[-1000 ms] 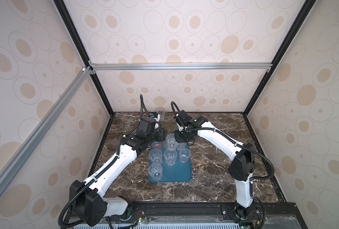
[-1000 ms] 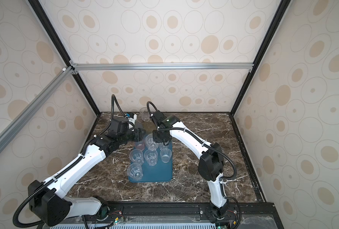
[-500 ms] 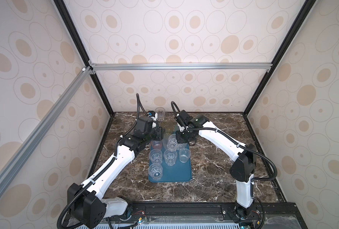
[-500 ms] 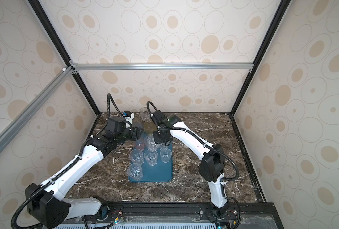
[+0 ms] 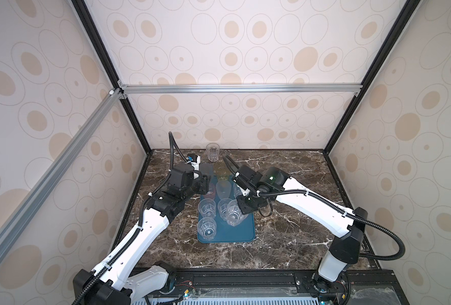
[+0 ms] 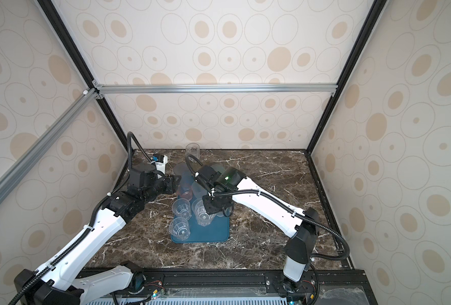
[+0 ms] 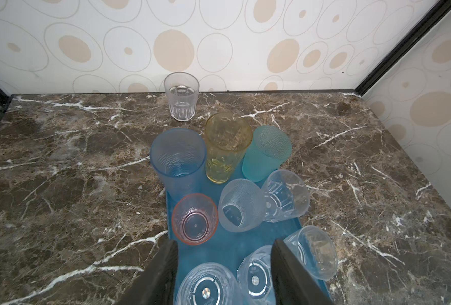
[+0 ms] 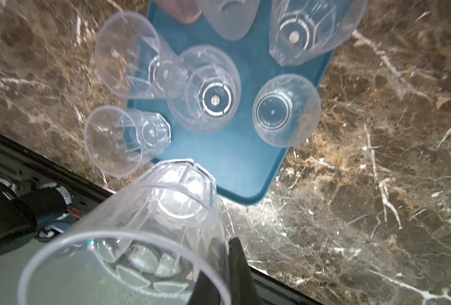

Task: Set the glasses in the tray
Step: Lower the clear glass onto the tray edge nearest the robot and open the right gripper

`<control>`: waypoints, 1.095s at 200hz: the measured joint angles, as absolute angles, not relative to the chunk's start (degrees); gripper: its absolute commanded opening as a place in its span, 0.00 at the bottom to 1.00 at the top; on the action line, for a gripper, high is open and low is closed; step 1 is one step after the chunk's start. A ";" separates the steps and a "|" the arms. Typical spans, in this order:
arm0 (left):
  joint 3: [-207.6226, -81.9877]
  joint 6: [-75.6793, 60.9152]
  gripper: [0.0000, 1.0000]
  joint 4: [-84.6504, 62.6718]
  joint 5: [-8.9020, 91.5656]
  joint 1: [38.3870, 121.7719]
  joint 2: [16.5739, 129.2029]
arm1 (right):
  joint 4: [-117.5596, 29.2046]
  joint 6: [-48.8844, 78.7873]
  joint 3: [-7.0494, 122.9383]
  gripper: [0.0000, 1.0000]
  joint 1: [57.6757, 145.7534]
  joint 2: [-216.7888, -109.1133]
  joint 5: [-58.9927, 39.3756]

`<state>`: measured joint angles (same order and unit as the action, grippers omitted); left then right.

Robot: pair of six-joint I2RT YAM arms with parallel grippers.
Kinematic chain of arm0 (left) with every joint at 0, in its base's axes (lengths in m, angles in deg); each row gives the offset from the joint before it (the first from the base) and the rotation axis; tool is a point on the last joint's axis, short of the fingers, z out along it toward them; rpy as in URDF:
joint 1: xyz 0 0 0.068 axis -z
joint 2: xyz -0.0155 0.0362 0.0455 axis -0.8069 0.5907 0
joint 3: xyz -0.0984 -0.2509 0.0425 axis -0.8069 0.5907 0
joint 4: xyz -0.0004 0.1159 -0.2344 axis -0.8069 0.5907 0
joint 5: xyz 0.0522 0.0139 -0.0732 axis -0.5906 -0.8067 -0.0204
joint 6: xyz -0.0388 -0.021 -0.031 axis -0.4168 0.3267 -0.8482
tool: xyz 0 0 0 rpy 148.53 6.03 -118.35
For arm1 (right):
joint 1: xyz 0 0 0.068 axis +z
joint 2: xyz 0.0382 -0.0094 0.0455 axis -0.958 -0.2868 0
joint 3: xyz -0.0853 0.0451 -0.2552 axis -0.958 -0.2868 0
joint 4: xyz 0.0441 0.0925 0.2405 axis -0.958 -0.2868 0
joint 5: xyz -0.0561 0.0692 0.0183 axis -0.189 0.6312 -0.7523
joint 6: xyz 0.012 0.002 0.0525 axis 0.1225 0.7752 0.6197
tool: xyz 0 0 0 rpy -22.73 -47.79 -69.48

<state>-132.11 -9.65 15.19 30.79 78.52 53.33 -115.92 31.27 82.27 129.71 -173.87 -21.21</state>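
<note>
Nearest us, the teal-blue tray [image 5: 235,236] lies in the middle of the bench [image 5: 285,232], and its near right part is bare. A near clear glass [image 5: 206,229] stands upright at the tray's near left corner.

Just beyond it, our right hand [image 8: 228,266] is pressed together on the wall of a clear faceted tumbler [image 8: 129,237], pinching it at the rim. The tumbler hangs tilted over the tray's right side, and we judge that it is not yet set down. More clear glasses stand beside and below it, in a row across the tray.

Our left hand [image 7: 224,245] hovers over the tray's left side, fingers spread, with nothing held between them.

Farther on, the pink glass [image 7: 195,219], the pale grey glass [image 7: 239,206] and a far clear glass [image 7: 285,195] stand on the tray. At its far end the blue glass [image 7: 178,155], the yellow glass [image 7: 227,142] and the teal-green glass [image 7: 266,150] crowd together. We cannot tell whether every base there sits inside the rim.

Farthest of all, by the back wall, a lone clear glass [image 5: 213,152] stands on the bench, apart from the tray.

We judge the task nearly done. The carried tumbler has to be put down, and the lone glass has to be fetched.
</note>
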 measured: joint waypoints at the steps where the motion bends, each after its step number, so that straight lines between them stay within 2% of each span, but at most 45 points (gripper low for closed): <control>1: -132.07 -9.65 0.57 15.19 30.77 78.52 53.31 | -115.92 31.34 82.16 0.02 129.82 -173.87 -21.23; 42: -129.56 -9.47 0.57 15.05 30.57 78.50 52.22 | -114.39 34.62 76.28 0.01 134.94 -174.85 -21.71; 118: -128.14 -8.05 0.57 15.12 30.09 78.41 51.63 | -105.52 36.50 75.65 0.01 134.61 -185.45 -26.32; 161: -127.48 -7.64 0.57 15.08 29.28 78.06 51.32 | -103.64 36.47 75.65 0.03 134.39 -187.99 -27.65; 174: -127.35 -7.59 0.57 15.08 29.09 78.04 51.32 | -103.64 36.47 75.65 0.06 134.35 -188.29 -27.65; 205: -127.30 -7.38 0.57 15.03 28.63 78.00 51.32 | -103.99 36.82 75.91 0.29 134.32 -188.42 -27.35; 219: -127.30 -7.35 0.57 14.99 28.39 77.91 51.32 | -104.42 36.50 76.55 0.34 134.32 -188.42 -27.08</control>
<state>-127.30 -7.35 14.99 28.39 77.91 51.32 -104.42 36.50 76.55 134.32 -188.42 -27.08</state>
